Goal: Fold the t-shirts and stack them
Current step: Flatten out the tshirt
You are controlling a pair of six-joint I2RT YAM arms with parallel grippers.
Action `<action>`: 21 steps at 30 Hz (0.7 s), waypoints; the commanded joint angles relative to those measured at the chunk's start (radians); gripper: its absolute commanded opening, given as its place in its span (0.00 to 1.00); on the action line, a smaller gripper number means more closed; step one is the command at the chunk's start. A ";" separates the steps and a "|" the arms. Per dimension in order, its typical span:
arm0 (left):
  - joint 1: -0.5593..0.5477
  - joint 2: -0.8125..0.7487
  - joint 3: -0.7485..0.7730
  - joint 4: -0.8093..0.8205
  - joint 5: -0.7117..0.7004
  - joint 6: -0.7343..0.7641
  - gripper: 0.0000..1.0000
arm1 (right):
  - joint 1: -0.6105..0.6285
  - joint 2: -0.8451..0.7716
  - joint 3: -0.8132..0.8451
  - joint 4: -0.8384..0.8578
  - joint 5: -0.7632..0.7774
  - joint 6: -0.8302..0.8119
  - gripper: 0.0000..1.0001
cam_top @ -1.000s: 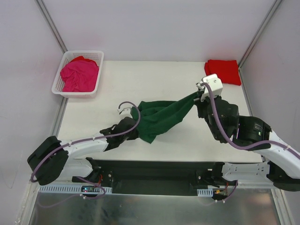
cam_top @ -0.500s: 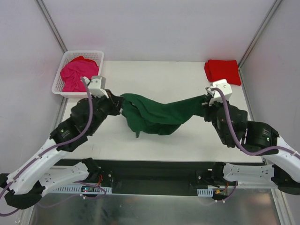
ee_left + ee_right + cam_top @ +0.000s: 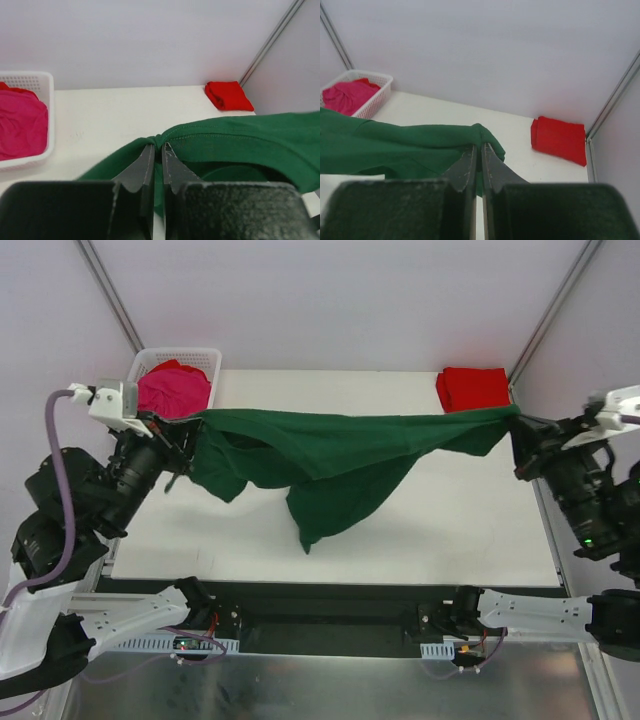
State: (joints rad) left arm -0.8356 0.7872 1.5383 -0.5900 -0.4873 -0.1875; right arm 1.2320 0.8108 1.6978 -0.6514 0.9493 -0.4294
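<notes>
The dark green t-shirt (image 3: 345,455) hangs stretched in the air between both grippers, its lower part drooping toward the table. My left gripper (image 3: 190,425) is shut on its left end, seen in the left wrist view (image 3: 159,142). My right gripper (image 3: 515,420) is shut on its right end, seen in the right wrist view (image 3: 480,145). The bright red t-shirt (image 3: 475,388) lies folded at the table's back right corner. The magenta pink t-shirt (image 3: 170,388) lies crumpled in the white basket (image 3: 205,358) at the back left.
The white table (image 3: 450,530) has metal frame posts at both back corners and grey walls on either side. The basket also shows in the left wrist view (image 3: 30,79) and in the right wrist view (image 3: 380,80).
Both arms have lifted and pulled apart, left toward the basket, right toward the right edge. The green t-shirt went from bunched between the grippers to stretched wide in the air.
</notes>
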 commanded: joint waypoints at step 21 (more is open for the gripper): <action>0.015 0.003 0.488 -0.102 0.288 0.120 0.00 | -0.003 -0.059 0.166 0.003 -0.329 -0.074 0.01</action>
State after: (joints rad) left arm -0.8356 0.8364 1.9881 -0.7288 -0.2947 -0.0437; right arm 1.2327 0.8024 1.8423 -0.6525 0.6930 -0.5278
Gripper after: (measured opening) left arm 0.028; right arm 0.033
